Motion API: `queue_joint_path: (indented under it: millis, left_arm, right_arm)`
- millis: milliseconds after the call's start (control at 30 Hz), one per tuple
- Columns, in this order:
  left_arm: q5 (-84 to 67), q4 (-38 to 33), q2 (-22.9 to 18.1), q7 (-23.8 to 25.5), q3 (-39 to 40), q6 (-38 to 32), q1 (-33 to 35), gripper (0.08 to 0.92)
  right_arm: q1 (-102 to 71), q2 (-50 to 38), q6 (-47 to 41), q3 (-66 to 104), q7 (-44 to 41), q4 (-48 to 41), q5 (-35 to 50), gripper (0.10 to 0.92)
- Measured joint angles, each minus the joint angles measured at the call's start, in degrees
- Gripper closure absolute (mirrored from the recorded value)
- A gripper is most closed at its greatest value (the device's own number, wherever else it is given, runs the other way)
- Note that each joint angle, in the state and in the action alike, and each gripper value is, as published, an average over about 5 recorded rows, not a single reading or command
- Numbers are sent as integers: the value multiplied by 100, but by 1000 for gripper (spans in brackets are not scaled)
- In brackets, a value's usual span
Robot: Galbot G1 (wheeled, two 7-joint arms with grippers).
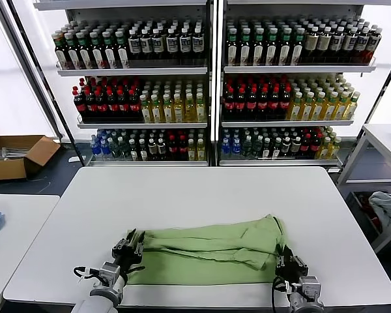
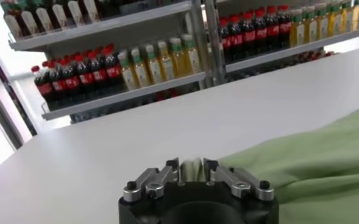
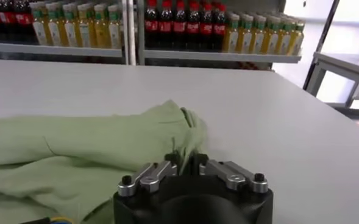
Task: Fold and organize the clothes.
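Both grippers sit low at the near edge of the white table (image 1: pixel 202 195), arms reaching forward and flat, one at each end of the green shirt (image 1: pixel 215 251). Left gripper (image 1: pixel 131 242) is at the shirt's left end; in the left wrist view its fingers (image 2: pixel 173 167) stand slightly apart with a bit of pale fabric edge between them, though whether they pinch it or have let go is hard to tell. Right gripper (image 1: pixel 288 261) is at the shirt's right end, pointing away from the robot; right wrist view shows its fingers (image 3: pixel 173 159) close around a fold of cloth, apparently touching it, grip uncertain. Shirt lies folded lengthwise into a long band, rumpled, plain side up, across the table's near half. Behind the table, shelves (image 1: pixel 212 68) of bottles. Cardboard box (image 1: pixel 16 156) on the floor left of the table.
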Motion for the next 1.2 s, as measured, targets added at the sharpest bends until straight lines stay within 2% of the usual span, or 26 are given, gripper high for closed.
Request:
queue_joint_path:
  millis: [333,500,1100,1200]
  left_arm:
    - [1,-330,-249,-269,-181,233,120,316]
    - [-120,-353,-431,-407,-255,340,212,196]
    - [-857,-243,-731,-570,-331,536,332,179]
    - [-957,-145,-742,-567,-346,538,307,225]
  right_arm:
    - [45,-44,69,293,72,639,260,315]
    - [112,-50,73,332,83,846,370,217]
    - [96,-76,149,303,74,1083,418,203]
    - [75,-75,164,297,68,1090,418,203]
